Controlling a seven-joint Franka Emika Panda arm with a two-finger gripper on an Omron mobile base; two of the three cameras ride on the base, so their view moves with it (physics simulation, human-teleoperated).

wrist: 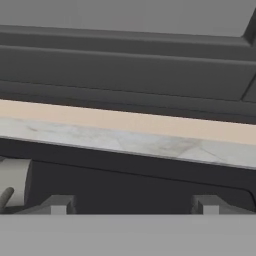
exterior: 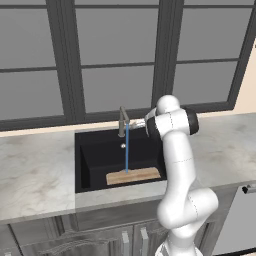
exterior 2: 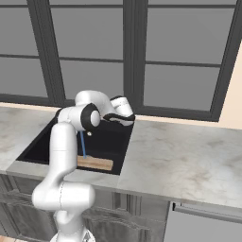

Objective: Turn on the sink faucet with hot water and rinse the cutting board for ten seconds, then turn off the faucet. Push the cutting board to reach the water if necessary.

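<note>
The sink faucet [exterior: 122,121], slim grey metal with a short angled spout, is standing upright at the back rim of the sink [exterior: 90,160], a rectangular matte black basin with deep straight walls that is sitting sunk into the marbled tabletop [exterior: 35,175]. The water [exterior: 126,150] is running as a thin straight blue stream from the spout down onto the cutting board [exterior: 134,175]. The light tan wooden board is lying flat against the basin's front wall.
</note>
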